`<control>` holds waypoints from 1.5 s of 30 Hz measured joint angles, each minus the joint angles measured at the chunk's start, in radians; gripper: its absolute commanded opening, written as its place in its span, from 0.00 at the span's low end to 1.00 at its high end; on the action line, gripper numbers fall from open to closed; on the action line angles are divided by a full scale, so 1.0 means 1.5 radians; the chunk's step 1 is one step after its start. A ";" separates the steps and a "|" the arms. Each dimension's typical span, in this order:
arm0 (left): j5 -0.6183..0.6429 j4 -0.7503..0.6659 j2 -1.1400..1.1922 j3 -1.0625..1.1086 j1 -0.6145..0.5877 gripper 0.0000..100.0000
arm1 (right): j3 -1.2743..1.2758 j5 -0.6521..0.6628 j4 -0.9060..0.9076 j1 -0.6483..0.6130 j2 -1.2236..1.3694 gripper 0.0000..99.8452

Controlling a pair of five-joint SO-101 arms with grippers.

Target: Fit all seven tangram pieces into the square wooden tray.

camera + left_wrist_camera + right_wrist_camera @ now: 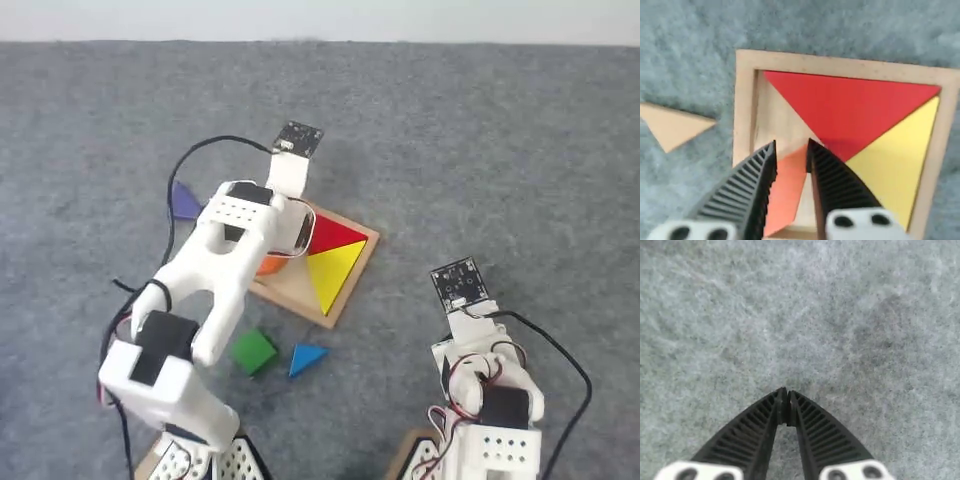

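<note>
The square wooden tray holds a large red triangle and a large yellow triangle. My left gripper hangs over the tray's open part, open over an orange piece that lies flat between its ribbed fingers. In the high view the left arm covers much of the tray; the red triangle, the yellow triangle and a bit of the orange piece show beside it. My right gripper is shut and empty over bare carpet, well away from the tray.
A tan triangle lies on the carpet just outside the tray. A green square and a small blue triangle sit in front of the tray. A purple piece lies beyond the left arm. The right arm stands at the front right.
</note>
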 measured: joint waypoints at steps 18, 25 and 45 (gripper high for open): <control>-0.108 0.073 -0.247 0.181 -0.028 0.13 | 0.000 0.000 0.000 0.000 0.000 0.01; -0.113 0.053 -0.180 0.167 -0.028 0.13 | 0.000 0.000 0.000 0.000 0.000 0.01; -0.132 0.020 0.019 0.019 -0.030 0.13 | 0.000 0.000 0.000 0.000 0.000 0.01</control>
